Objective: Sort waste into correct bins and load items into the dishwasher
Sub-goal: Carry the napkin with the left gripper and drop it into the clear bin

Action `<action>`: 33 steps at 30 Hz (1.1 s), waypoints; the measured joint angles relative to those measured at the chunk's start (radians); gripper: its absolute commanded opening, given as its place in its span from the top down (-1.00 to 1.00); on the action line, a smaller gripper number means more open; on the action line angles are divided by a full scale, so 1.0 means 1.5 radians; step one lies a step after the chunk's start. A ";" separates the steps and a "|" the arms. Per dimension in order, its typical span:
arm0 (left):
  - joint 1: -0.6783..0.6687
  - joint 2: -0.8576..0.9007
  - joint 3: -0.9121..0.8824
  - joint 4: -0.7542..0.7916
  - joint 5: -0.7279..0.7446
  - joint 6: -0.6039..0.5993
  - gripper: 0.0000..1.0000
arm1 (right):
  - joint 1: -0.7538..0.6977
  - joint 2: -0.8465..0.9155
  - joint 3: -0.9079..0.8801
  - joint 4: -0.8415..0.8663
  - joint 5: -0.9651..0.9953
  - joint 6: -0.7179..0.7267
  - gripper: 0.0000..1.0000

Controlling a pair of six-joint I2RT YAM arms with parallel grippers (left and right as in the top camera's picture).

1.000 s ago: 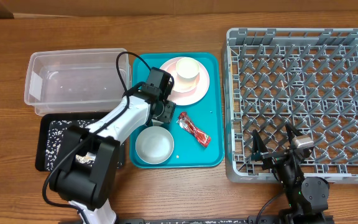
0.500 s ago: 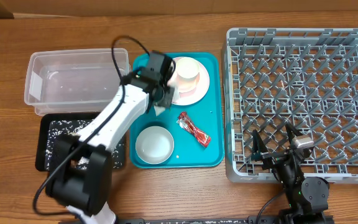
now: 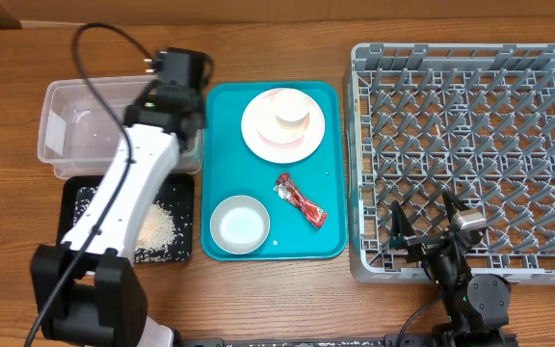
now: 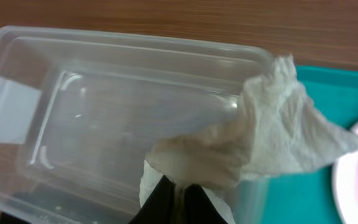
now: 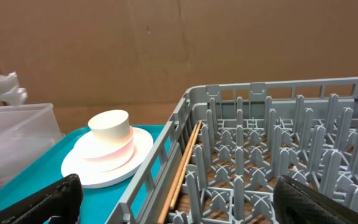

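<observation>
Crumpled white tissue pinched at its lower edge in the left gripper, jaws clenched on the paper, loose folds fanning up and to the right of the dark fingers. Straight beyond those jaws, the clear tub, with the tissue hanging over its right end, close to the rim. Off to the jaws' right, the teal tray: pink plate with the white cup upright on it, pale bowl, red wrapper flat between them. Back behind the jaws, under the arm, the black tray just beside the tub, with pale rice scraps scattered in it.

Right gripper released, jaws spread wide and holding nothing, at the near edge of the grey rack. Ahead of those jaws, rows of upright pegs and two thin wooden sticks lying along the rack's left side; ahead and left, plate and cup again.

Underneath everything, a brown wood-grain table; behind it, a plain brown cardboard wall.
</observation>
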 measured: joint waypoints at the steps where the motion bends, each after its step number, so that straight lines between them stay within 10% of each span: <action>1: 0.013 0.000 0.000 0.000 0.000 -0.003 0.85 | 0.000 0.000 0.000 0.001 0.000 0.000 -1.00; 26: 0.190 0.013 -0.014 0.015 0.019 -0.022 0.51 | 0.000 0.000 0.000 0.000 0.000 0.000 -1.00; 33: 0.190 0.013 -0.014 0.022 0.020 -0.022 -0.26 | 0.000 0.000 0.000 0.001 0.000 0.000 -1.00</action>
